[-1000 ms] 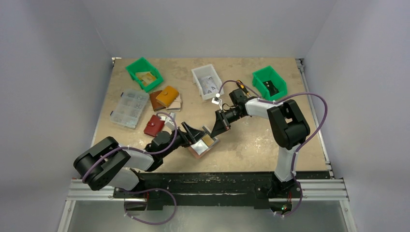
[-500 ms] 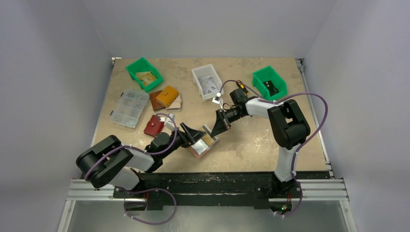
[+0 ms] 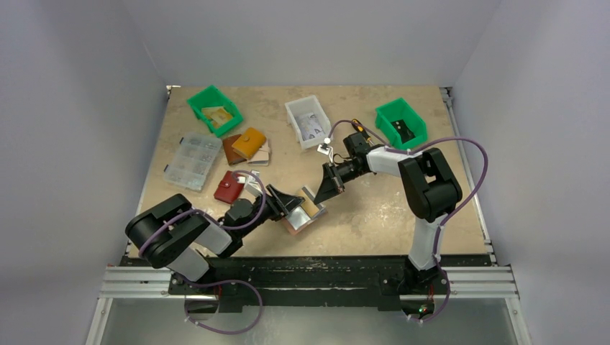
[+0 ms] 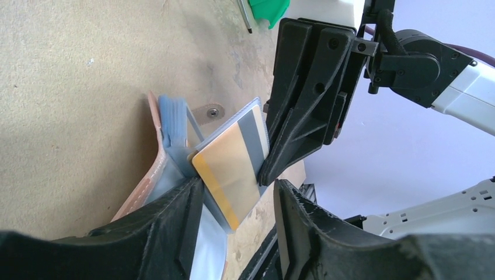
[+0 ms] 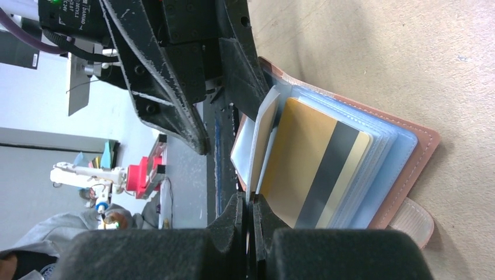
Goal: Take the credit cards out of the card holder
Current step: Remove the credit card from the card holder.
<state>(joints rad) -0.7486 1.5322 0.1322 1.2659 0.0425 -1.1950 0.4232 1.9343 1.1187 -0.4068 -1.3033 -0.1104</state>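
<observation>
**A:** The credit cards, how do you reckon they will handle?

**B:** Light, stiff and slick, I'd judge, and the soft plastic around them will drag. They sit inside the card holder, which lies open on the table between my two arms. I'd take the gold card by whatever edge stands clear of its pocket, flat faces between the pads.

**A:** And your claws?

**B:** My right gripper is clenched on the rim of a clear sleeve, holding that leaf up. My left gripper has its jaws apart, straddling the gold card's lower corner, not clamped on it.

**A:** Anything else in the holder?

**B:** Bluish leaves behind; I cannot tell whether they carry cards.

**A:** The bins?

**B:** At the far side, the left green bin holds papers, the white bin a printed sheet, and the right green bin something dark. The organiser box has small compartments, contents too small to tell
</observation>
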